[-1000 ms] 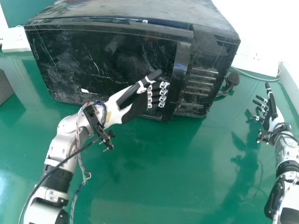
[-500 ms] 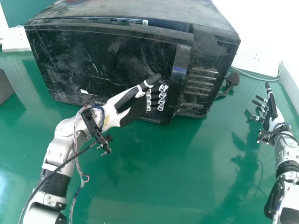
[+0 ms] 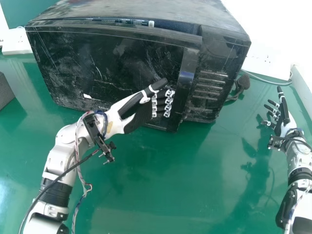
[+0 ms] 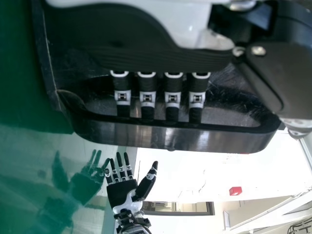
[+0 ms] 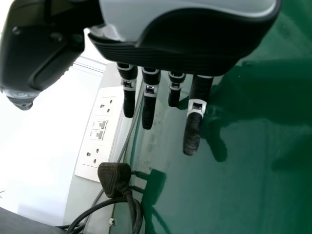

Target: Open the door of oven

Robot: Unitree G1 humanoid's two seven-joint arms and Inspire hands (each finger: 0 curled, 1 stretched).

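Currently, the oven (image 3: pixel 224 53) stands on the green counter (image 3: pixel 165 185), with its door (image 3: pixel 107 58) slightly ajar; a narrow gap runs along the door's upper edge. The left hand (image 3: pixel 139 117) is positioned in front of the door, near its lower edge. The vertical handle (image 3: pixel 187 73) lies immediately to the right of the palm. In the left wrist view, the fingers (image 4: pixel 147 97) are extended side by side with slight spacing, their tips seated behind the handle's rim. The thumb (image 3: pixel 157 85) is held apart from the fingers, pointing across the door front. The right hand (image 3: pixel 281 124), fingers spread, is located over the counter, to the right of the oven and well apart from the door.
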